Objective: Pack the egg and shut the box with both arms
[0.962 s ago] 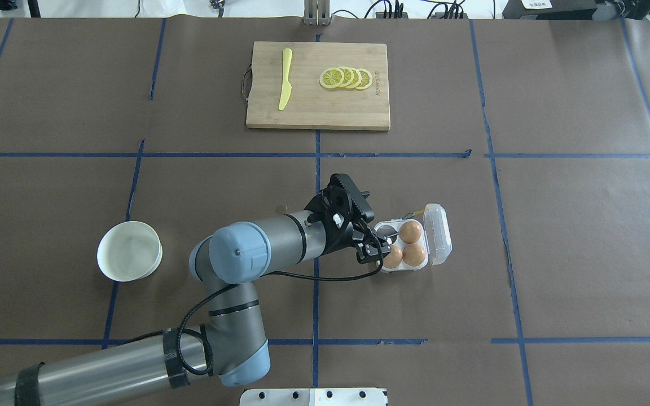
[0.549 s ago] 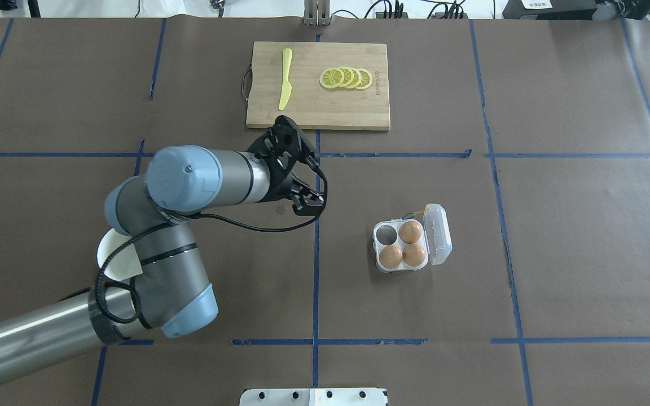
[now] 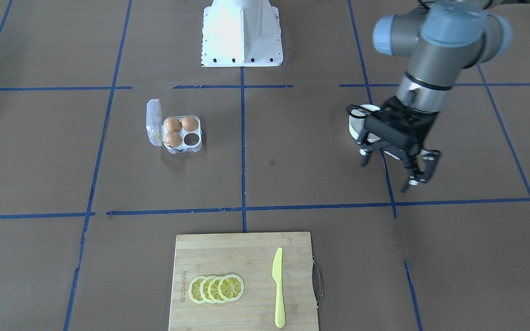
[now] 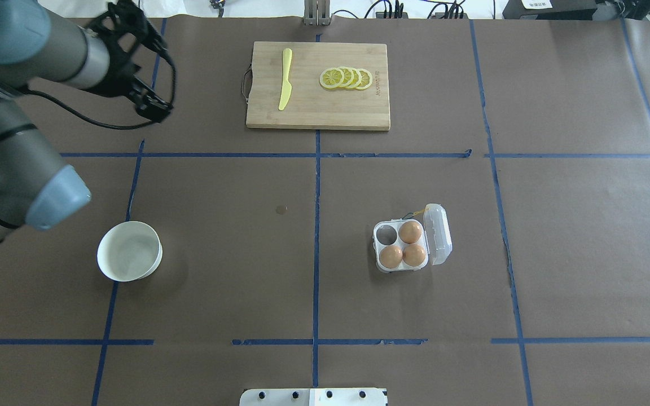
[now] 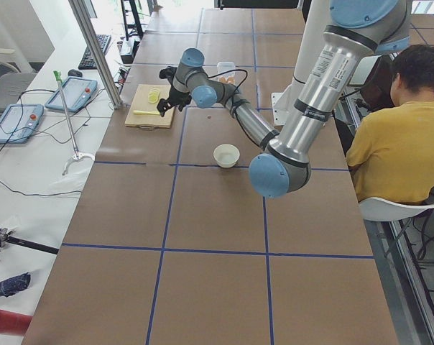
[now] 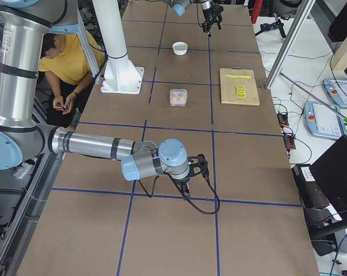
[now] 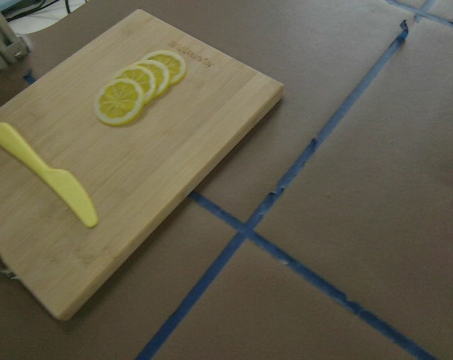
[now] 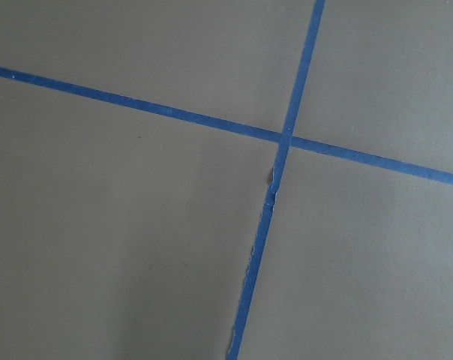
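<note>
Brown paper marked off by blue tape lines covers the table point(image 4: 556, 254), and the box point(image 4: 377, 246) stands right of centre on the near side, its clear lid point(image 4: 438, 234) swung open on the right-hand edge. One egg point(image 4: 391, 256) sits in the near left cell and two other eggs point(image 4: 412, 242) fill the right-hand cells, while the far left cell point(image 4: 387, 232) is vacant. Which of the three is the task's own cannot be told, as all look alike. No loose egg shows on the table, and the white bowl point(image 4: 129, 250) at near left appears to hold nothing. The left gripper point(image 3: 387, 175) hangs above the far left of the table, well apart from the box, with its jaws spread and nothing between them. Its wrist camera looks onto the cutting board point(image 4: 313, 107) with the lemon slices point(image 4: 346, 78) and yellow knife point(image 4: 285, 79). The right gripper point(image 6: 188, 175) appears only in the side view, well above bare paper at the right end. Its jaws are spread. Judgement: packing appears complete as far as the eggs available, and the closing step has not begun. The next move calls for both arms to travel to the box, one steadying the base against sliding, the other folding the lid leftward over the eggs and pressing until it latches, gently enough to spare the shells.
</note>
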